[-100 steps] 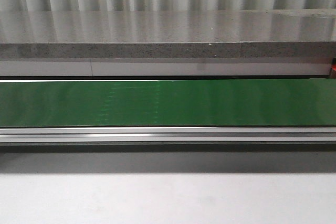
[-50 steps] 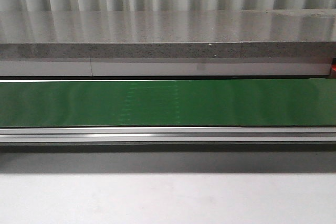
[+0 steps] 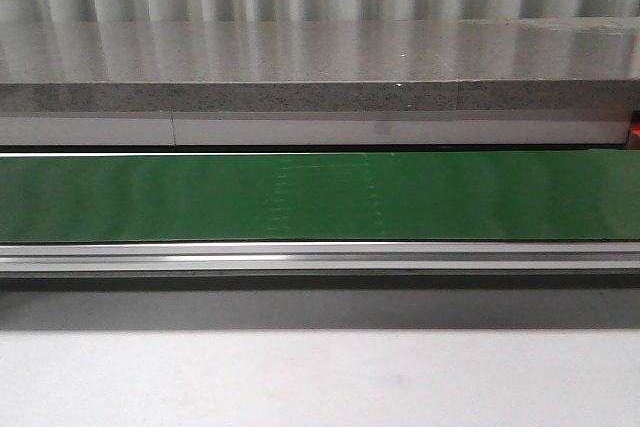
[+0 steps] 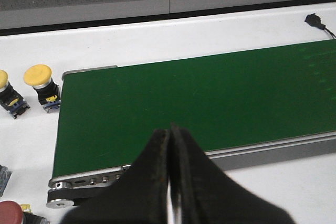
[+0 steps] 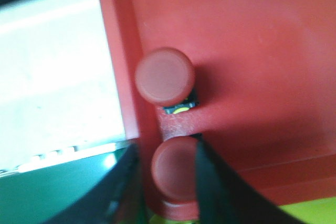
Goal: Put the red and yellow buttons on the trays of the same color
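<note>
A green conveyor belt is seen running across the front view, with a grey stone ledge behind it and the white desk in front; neither arm appears in that view.

In the left wrist view, the left gripper is held over the near edge of the belt, its jaws pressed together with nothing between them. Two yellow buttons stand on the desk just beside the belt's end, and part of a red button is visible at the frame's corner.

In the right wrist view, the right gripper is positioned over the red tray. Its jaws are set narrowly on either side of a red-capped button, apparently gripping it. A second red button rests in the tray beside its wall, close to the held one.
</note>
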You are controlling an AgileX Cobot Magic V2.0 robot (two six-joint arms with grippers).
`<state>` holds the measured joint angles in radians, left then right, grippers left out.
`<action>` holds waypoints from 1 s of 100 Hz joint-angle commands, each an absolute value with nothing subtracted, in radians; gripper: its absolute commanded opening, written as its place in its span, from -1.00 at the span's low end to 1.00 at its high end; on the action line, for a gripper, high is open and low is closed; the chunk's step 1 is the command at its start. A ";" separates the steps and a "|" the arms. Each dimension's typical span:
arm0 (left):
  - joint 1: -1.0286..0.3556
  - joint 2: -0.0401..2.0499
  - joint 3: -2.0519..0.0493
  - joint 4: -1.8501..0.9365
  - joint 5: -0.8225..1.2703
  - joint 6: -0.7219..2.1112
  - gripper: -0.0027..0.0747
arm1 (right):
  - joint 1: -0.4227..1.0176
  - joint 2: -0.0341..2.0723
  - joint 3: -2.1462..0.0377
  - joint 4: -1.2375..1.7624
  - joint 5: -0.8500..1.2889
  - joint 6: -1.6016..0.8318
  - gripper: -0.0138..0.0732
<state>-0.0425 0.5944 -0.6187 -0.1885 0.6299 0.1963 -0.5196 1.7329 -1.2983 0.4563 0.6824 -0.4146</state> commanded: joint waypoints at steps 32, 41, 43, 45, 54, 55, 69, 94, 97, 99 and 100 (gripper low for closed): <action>-0.049 0.595 -0.646 -0.204 0.562 0.199 -0.98 | -0.396 1.414 -1.191 0.470 0.620 -0.427 -0.82; -0.049 0.595 -0.646 -0.204 0.562 0.199 -0.98 | -0.349 1.346 -1.139 0.470 0.582 -0.427 -0.82; -0.049 0.595 -0.646 -0.204 0.562 0.199 -0.98 | -0.336 1.329 -1.128 0.470 0.573 -0.427 -0.82; -0.049 0.595 -0.646 -0.204 0.562 0.199 -0.98 | -0.323 1.312 -1.117 0.467 0.566 -0.427 -0.82; -0.049 0.595 -0.646 -0.204 0.562 0.199 -0.98 | -0.267 1.247 -1.085 0.447 0.575 -0.427 -0.82; -0.049 0.595 -0.646 -0.204 0.562 0.199 -0.98 | -0.263 1.243 -1.083 0.445 0.576 -0.427 -0.82; -0.049 0.595 -0.646 -0.204 0.562 0.199 -0.98 | -0.178 1.156 -1.031 0.419 0.585 -0.427 -0.82; -0.049 0.595 -0.646 -0.204 0.562 0.199 -0.98 | -0.068 0.979 -0.914 0.417 0.596 -0.427 -0.82; -0.049 0.595 -0.646 -0.204 0.562 0.199 -0.98 | -0.060 0.955 -0.899 0.417 0.596 -0.427 -0.82; -0.049 0.595 -0.646 -0.204 0.562 0.199 -0.98 | -0.054 0.937 -0.887 0.417 0.596 -0.427 -0.82; -0.049 0.595 -0.646 -0.204 0.562 0.199 -0.98 | -0.052 0.924 -0.883 0.417 0.596 -0.427 -0.82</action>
